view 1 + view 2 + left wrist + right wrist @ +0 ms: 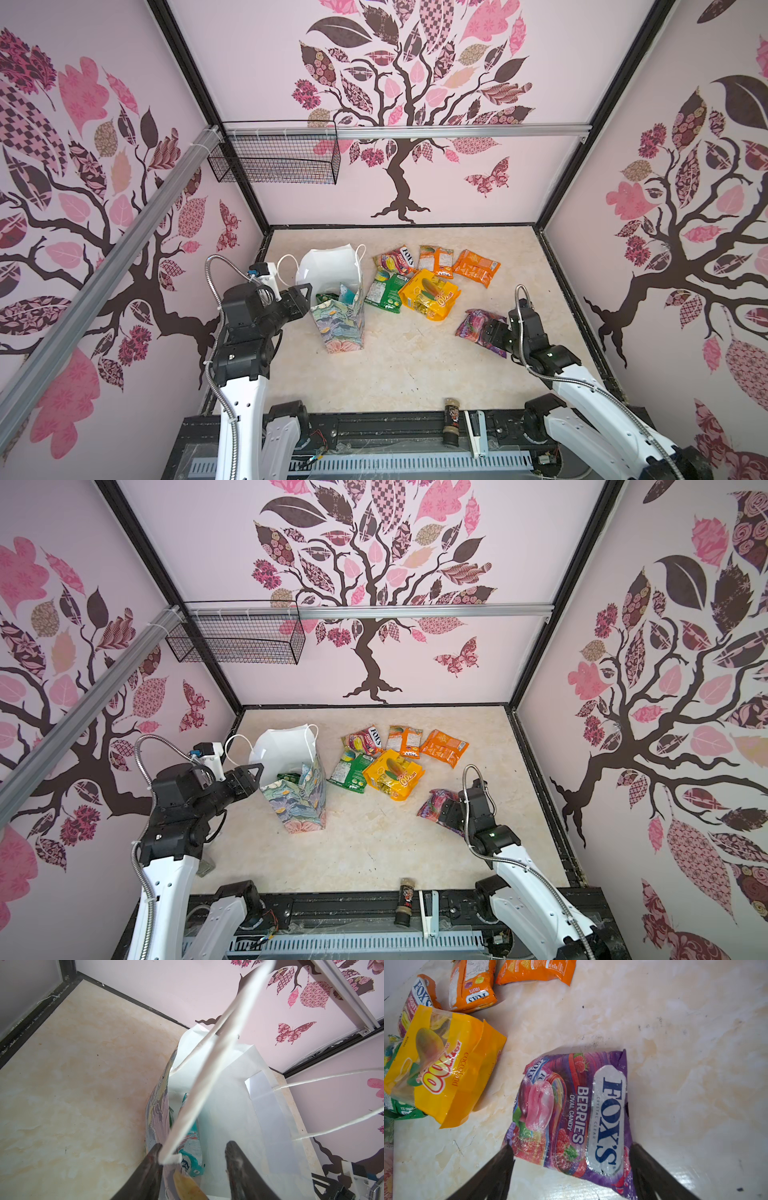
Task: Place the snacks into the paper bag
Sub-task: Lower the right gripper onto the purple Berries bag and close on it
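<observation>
**Purple, glossy, light: berry packet (571, 1118) under your right gripper (571, 1147)**

Its jaws stand wide open astride the packet, holding nothing. The packet lies flat on the table, well right of the paper bag (338, 324). Likely crinkly and slippery, so pinch across its width. Your left gripper (194, 1145), half open, straddles the bag's rim.

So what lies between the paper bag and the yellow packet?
A green packet, lying flat, one edge under the yellow packet; both top views show it.

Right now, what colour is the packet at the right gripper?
Purple, with red berries and a silver label. The packet shows best in the right wrist view.
</observation>
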`<action>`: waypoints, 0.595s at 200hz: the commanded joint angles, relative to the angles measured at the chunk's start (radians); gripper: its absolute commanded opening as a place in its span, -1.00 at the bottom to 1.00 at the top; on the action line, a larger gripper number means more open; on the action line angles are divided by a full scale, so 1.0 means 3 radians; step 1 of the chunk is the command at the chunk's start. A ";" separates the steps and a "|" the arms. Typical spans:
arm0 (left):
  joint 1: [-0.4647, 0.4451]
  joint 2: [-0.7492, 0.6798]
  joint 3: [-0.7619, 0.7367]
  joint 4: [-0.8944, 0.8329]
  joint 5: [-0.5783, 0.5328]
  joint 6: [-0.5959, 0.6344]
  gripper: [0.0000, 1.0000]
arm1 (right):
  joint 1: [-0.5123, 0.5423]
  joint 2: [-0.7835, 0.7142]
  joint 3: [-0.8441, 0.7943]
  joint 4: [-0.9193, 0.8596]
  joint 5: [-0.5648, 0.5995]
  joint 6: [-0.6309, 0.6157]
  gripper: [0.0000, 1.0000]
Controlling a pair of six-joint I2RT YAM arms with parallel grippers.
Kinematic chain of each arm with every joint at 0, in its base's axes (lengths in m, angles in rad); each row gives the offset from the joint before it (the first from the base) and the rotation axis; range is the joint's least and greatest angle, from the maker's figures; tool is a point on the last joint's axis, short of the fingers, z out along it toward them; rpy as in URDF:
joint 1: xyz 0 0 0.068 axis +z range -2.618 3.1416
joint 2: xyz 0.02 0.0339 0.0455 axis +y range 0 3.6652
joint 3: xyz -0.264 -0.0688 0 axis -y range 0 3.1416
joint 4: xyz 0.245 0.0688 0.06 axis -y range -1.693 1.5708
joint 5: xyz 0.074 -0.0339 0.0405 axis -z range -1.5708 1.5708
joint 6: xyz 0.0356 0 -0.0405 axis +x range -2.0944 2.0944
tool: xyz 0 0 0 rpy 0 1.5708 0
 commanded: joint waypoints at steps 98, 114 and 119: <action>0.0015 -0.0002 -0.0083 0.0107 0.0038 0.0000 0.09 | -0.0134 0.0139 -0.0320 0.0456 -0.0031 0.0100 0.60; 0.0019 -0.0003 -0.0083 0.0107 0.0033 0.0000 0.09 | -0.0140 0.0212 -0.0288 0.0459 -0.0069 0.0084 0.54; 0.0020 -0.0008 -0.0083 0.0107 0.0033 0.0005 0.09 | -0.0145 0.0232 -0.0281 0.0467 -0.0078 0.0080 0.51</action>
